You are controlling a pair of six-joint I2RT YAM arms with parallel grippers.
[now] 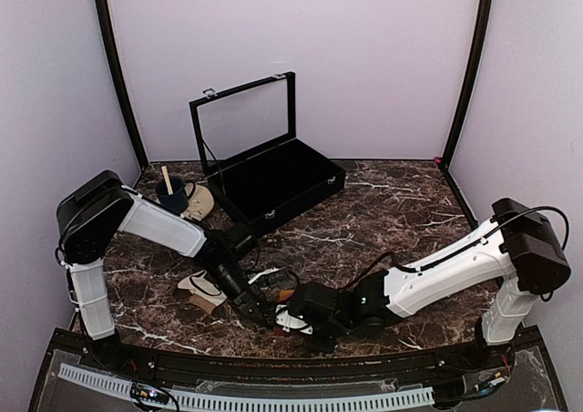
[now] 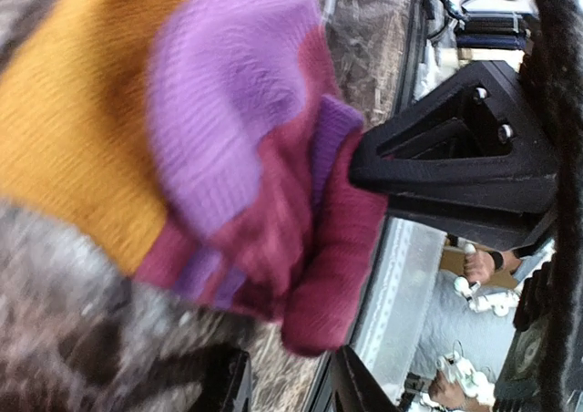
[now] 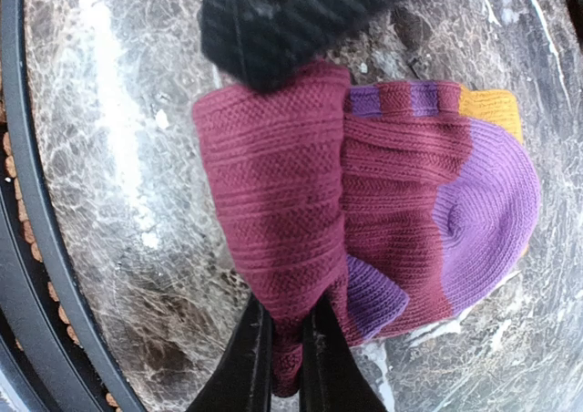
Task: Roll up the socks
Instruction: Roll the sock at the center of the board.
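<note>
On your left, the limp cream-beige cloth sock (image 1: 202,289) lay on the dark marble-patterned table (image 1: 383,221), just beside the left arm. Your left gripper (image 2: 284,380) was released, its jaws parted at the tip of a fold of the magenta-pink knitted sock with purple and mustard patches (image 3: 401,211). That sock sat bunched on the table by the near edge, between the two claws. Your right gripper (image 3: 284,366) was clenched on the sock's ribbed magenta fold.
</note>
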